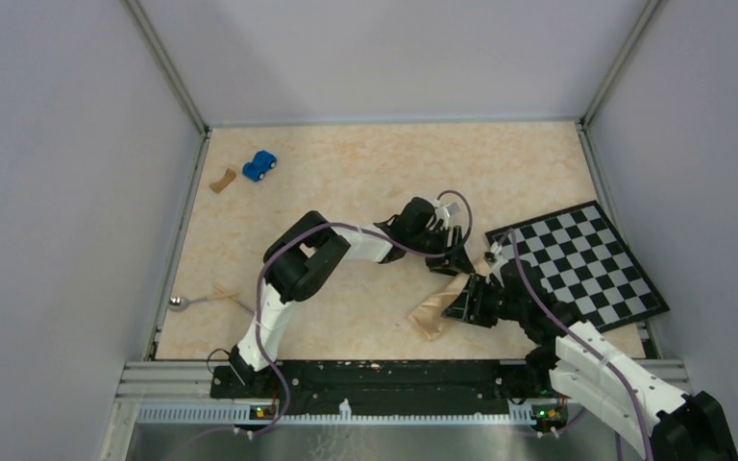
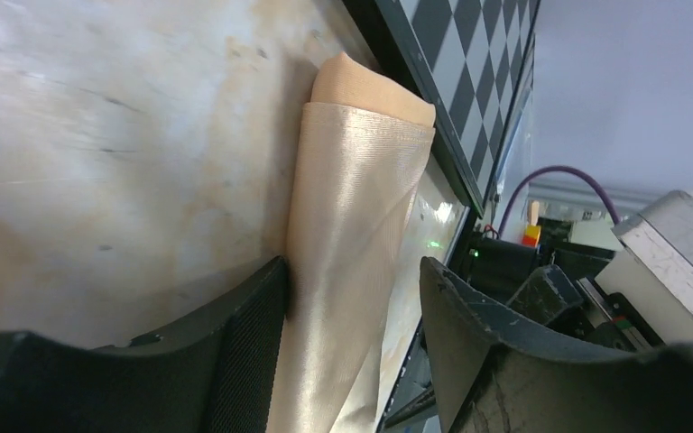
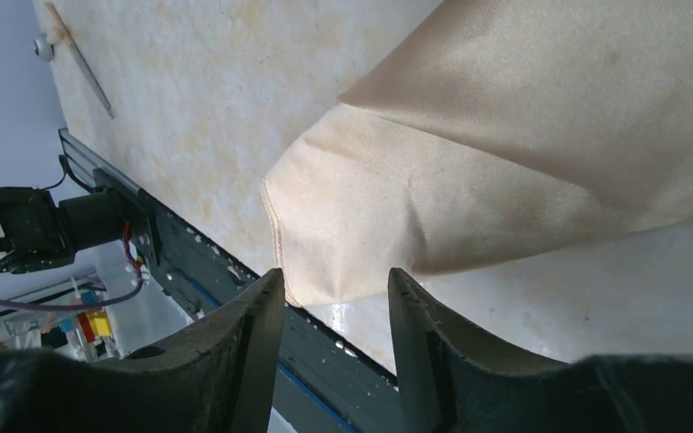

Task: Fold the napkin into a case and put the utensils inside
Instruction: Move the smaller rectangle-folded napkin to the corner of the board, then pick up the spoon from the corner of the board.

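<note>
The napkin [image 1: 432, 317] lies folded into a narrow tan-orange oblong case beside the checkerboard's near-left edge. In the left wrist view the napkin [image 2: 352, 180] runs between my left gripper's [image 2: 352, 271] open fingers; the left finger [image 2: 253, 343] touches its edge and the right finger stands apart. My left gripper [image 1: 452, 257] hovers over the case's far end. My right gripper [image 1: 466, 303] is at the near end, open, with the napkin's corner [image 3: 352, 225] just beyond its tips [image 3: 336, 280] and nothing between them. A silvery spoon [image 1: 181, 303], one of the utensils, lies far left.
The black-and-white checkerboard [image 1: 581, 264] lies at the right, against the napkin. A blue toy car [image 1: 259, 165] and a small brown scrap [image 1: 222, 180] sit at the back left. The black base rail [image 1: 375, 376] runs along the near edge, close to the right gripper.
</note>
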{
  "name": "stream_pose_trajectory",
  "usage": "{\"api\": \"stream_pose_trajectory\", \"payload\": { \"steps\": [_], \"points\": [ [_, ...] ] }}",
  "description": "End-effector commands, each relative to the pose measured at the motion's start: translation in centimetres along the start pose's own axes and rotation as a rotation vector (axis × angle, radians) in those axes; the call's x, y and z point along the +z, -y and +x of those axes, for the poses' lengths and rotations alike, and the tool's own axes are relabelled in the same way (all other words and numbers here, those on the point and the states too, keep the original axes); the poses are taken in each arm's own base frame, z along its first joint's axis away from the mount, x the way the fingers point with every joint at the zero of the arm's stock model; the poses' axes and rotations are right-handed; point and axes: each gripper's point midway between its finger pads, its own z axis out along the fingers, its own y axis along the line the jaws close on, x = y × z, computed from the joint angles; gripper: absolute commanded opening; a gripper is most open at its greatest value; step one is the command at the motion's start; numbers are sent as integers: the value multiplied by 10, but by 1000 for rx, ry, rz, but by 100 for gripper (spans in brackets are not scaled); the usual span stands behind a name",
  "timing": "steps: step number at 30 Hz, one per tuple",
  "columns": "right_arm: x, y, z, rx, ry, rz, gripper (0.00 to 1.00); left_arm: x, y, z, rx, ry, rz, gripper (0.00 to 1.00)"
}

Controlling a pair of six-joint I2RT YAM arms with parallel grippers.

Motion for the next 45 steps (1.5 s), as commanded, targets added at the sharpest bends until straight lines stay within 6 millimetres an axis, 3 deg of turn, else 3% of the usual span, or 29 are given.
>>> {"api": "stream_pose_trajectory", "payload": {
  "steps": [1,3,6,9,12,16,17,19,21,23,28,34,40,45],
  "points": [
    [-10,0,6,35,-15,21,46,10,17,14,39,-47,34,63],
    [-21,-11,-4,0,23,7,49,-1,25,12,71,-22,27,65],
    [-42,-33,-24,-90,90,-8,56,-34,34,3,159,35,-46,72],
    [-57,-55,-44,-194,142,-37,62,-88,51,-15,266,142,-131,83],
    [-58,-79,-56,-280,144,-107,64,-161,52,-26,326,286,-310,90],
    [-51,-107,-60,-335,113,-241,63,-269,24,-13,201,495,-600,94],
    [-49,-111,-62,-342,117,-258,63,-303,14,-10,136,588,-675,96],
    [-47,-115,-65,-363,115,-270,63,-359,-15,9,-34,713,-826,99],
    [-47,-119,-66,-381,100,-277,63,-407,-49,44,-236,768,-987,99],
    [-48,-122,-65,-388,88,-290,63,-443,-72,72,-414,810,-1099,99],
    [-49,-126,-59,-385,64,-325,63,-491,-113,110,-792,874,-1194,99],
    [-53,-123,-48,-394,19,-335,62,-561,-154,126,-1082,1113,-1299,99],
    [-60,-127,-47,-421,20,-341,62,-571,-209,132,-1344,1192,-1118,98],
    [-62,-126,-47,-431,21,-330,62,-586,-231,138,-1478,1223,-1125,98]
  ]
}}
